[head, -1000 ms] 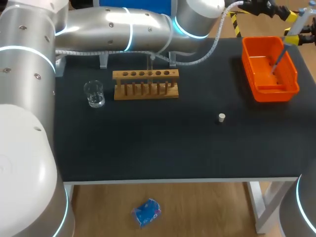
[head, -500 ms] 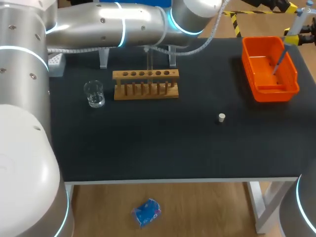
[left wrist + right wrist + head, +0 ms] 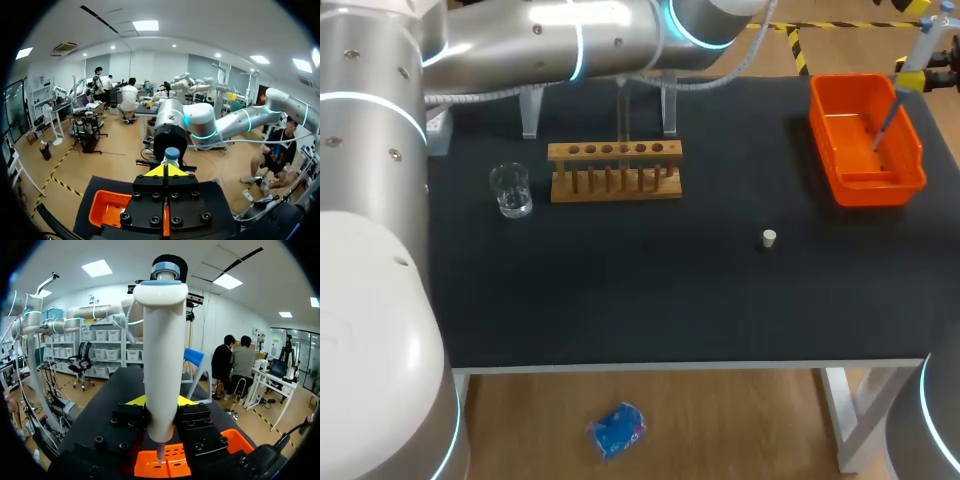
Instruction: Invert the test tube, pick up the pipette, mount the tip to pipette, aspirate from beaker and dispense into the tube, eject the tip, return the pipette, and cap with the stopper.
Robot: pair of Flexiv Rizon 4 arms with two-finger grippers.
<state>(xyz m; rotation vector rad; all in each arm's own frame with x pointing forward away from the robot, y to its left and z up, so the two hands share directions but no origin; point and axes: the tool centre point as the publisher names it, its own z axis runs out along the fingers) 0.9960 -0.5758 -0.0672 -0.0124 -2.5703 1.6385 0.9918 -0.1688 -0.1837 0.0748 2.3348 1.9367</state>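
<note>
Left arm (image 3: 550, 40) swung further back, left gripper (image 3: 165, 171) pressed together on nothing; right gripper (image 3: 160, 402) pinches the pipette (image 3: 162, 340) by its barrel, which I'd guess is light, stiff, slick plastic.

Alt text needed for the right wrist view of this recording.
A white pipette with a blue top is clamped in the right gripper, its narrow end pointing at an orange bin that sits on the black table.
</note>
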